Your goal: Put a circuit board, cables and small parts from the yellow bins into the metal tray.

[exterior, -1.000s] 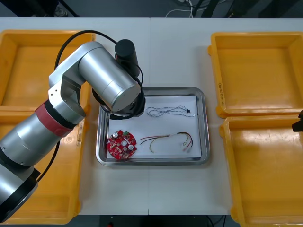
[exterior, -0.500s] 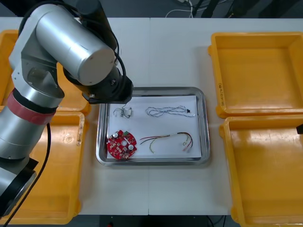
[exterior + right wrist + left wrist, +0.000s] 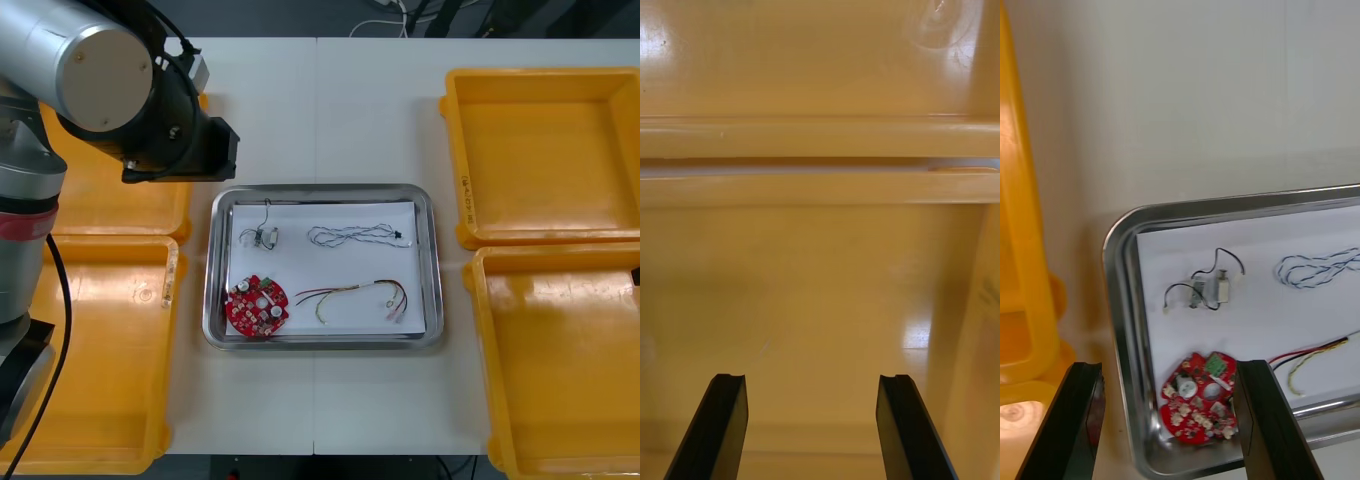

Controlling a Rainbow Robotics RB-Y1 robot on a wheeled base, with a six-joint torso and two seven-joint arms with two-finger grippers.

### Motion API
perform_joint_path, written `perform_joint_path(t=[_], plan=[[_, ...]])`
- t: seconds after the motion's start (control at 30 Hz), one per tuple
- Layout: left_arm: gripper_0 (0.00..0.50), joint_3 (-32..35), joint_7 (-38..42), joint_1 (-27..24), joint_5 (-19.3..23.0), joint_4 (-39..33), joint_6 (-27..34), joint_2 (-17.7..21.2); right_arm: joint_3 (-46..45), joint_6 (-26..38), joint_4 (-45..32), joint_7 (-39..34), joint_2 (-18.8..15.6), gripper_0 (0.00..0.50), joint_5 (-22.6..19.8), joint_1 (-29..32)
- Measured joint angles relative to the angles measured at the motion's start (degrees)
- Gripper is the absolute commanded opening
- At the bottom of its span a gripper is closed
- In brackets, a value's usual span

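So, the left claw hung empty beside a well-stocked tray

Right, the step in hand, as I judged it, was getting clear of the metal tray (image 3: pixel 431 262) and across to the yellow bins (image 3: pixel 110 350) for anything yet missing. To do that well I reckoned I needed height, so that my fingers cleared the tray's rim and the wall of the far left bin (image 3: pixel 95 200). I also needed a path wide of the small metal part (image 3: pixel 265 237), whose thin black leads looked easy to snag. No hurry was called for, since I carried nothing.

And the claw itself: my left gripper (image 3: pixel 1169 365) was spread wide, both black fingers well apart, nothing between them and nothing touched. It hung off the tray's left side, by the left bins.

In the tray the red circuit board (image 3: pixel 257 306) lay at the near left corner, with the small metal part just beyond it. The twisted blue and white cable (image 3: pixel 355 235) and the red and yellow cable (image 3: pixel 355 296) lay farther across. All four sat apart from one another on the white lining (image 3: pixel 300 262).

My right gripper (image 3: pixel 812 377) hung over the right-hand bins (image 3: pixel 560 350), spread too, and empty.
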Motion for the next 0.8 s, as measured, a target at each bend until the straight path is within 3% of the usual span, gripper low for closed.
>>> perform_joint_path(t=[0.17,0.53,0.8], plan=[[0.5,2.8,-7.0,2.4,0.9,-1.2,0.0,2.5,-0.1,-0.9,0.0,-0.1,0.0,0.5,0.4,0.0],[0.5,11.1,-8.7,5.8,3.3,-2.3,0.0,5.3,-0.1,-2.0,0.0,-4.9,0.5,0.5,0.5,0.0],[0.5,14.7,-21.2,8.8,4.2,-2.9,0.0,7.2,-0.1,-3.3,0.1,-4.9,1.3,0.5,1.3,0.0]])
